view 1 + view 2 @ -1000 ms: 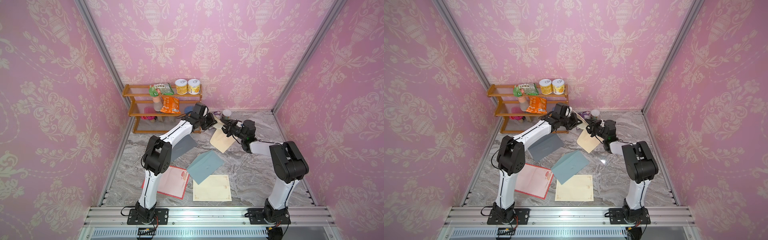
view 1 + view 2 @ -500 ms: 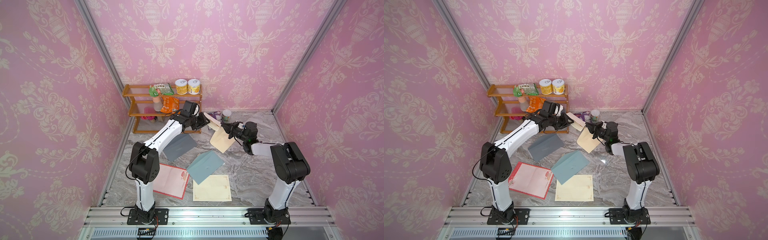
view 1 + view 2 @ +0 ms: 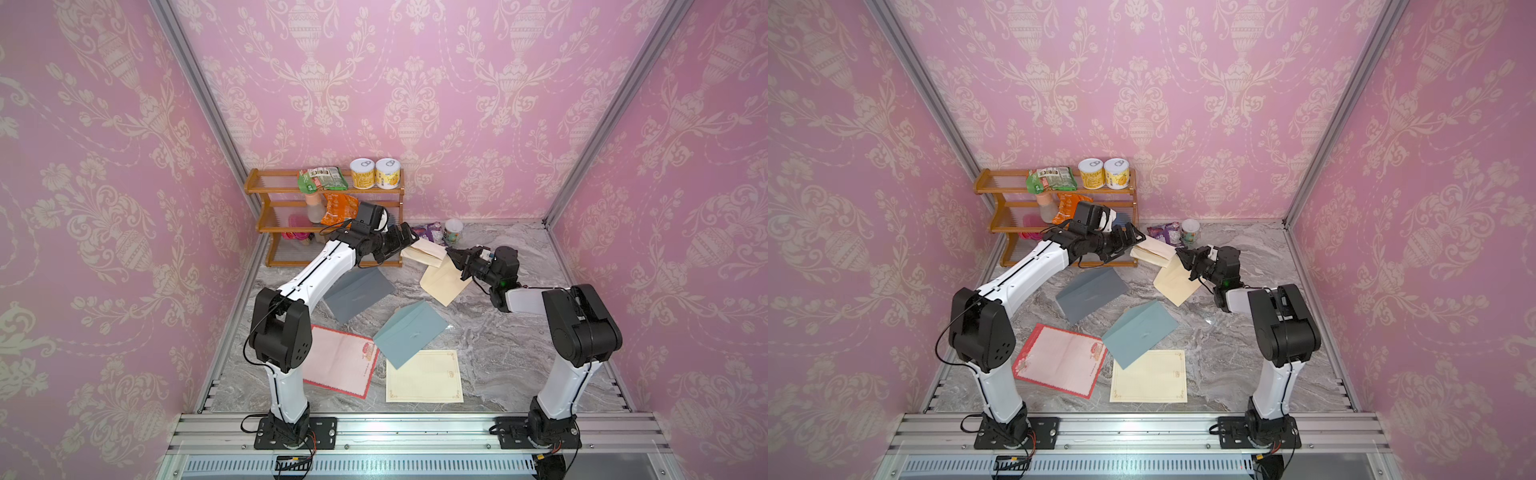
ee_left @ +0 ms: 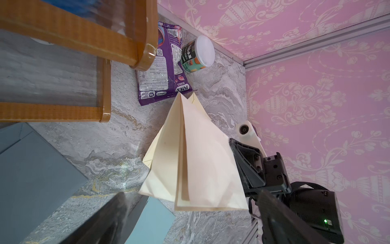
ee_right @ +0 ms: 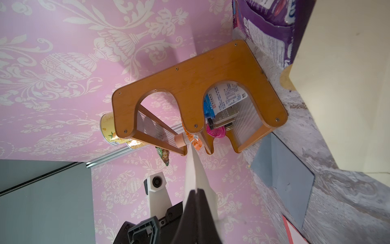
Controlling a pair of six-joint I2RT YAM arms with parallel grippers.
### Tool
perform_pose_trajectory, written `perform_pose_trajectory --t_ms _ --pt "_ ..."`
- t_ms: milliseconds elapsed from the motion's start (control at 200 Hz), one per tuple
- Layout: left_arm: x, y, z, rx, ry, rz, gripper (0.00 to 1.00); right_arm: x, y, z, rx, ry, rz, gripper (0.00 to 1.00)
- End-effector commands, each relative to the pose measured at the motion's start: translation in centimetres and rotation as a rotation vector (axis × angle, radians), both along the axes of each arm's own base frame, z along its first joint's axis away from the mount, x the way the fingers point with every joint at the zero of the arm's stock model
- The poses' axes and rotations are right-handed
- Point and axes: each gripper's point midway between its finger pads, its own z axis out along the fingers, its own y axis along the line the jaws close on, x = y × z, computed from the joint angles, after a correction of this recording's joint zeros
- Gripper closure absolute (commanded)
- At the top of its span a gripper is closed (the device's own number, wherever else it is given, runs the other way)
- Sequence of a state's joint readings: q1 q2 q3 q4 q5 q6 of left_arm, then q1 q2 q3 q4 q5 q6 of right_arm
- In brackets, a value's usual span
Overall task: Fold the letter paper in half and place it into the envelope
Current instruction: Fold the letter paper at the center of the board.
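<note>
The right gripper (image 3: 454, 257) is clamping the folded paper (image 3: 424, 251) at one edge, and the left gripper (image 3: 408, 243) is standing open beside it. With no second grip, the fold may be springing apart.

I see pink walls (image 3: 415, 83) with cream damask, a grey marbled table (image 3: 498, 353), a cream paper (image 3: 424, 251) and cream envelope (image 3: 442, 286), a slate envelope (image 3: 359, 293), a teal-grey envelope (image 3: 409, 332), a red-bordered pink sheet (image 3: 340, 361).

The rack (image 5: 211, 69) is glossy varnished wood — smooth. Near it, the letter paper (image 3: 424, 251) looks matt, creased; the tabletop (image 3: 498, 332) beneath looks like marble.
</note>
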State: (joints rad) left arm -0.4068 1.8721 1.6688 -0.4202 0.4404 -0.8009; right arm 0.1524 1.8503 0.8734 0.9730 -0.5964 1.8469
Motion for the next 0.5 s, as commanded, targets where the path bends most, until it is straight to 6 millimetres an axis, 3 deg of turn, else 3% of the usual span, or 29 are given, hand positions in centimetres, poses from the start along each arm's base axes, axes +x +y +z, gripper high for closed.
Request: perform_pose_trajectory --t_ms 0,495 --pt "0.9 0.3 -0.9 -0.010 -0.009 -0.016 0.01 -0.5 0.0 1.7 0.032 -0.057 0.029 1.00" --pt "4.3 -0.7 -2.9 -0.130 -0.050 -0.116 0.00 -0.9 0.7 2.8 0.114 -0.086 0.081 1.00"
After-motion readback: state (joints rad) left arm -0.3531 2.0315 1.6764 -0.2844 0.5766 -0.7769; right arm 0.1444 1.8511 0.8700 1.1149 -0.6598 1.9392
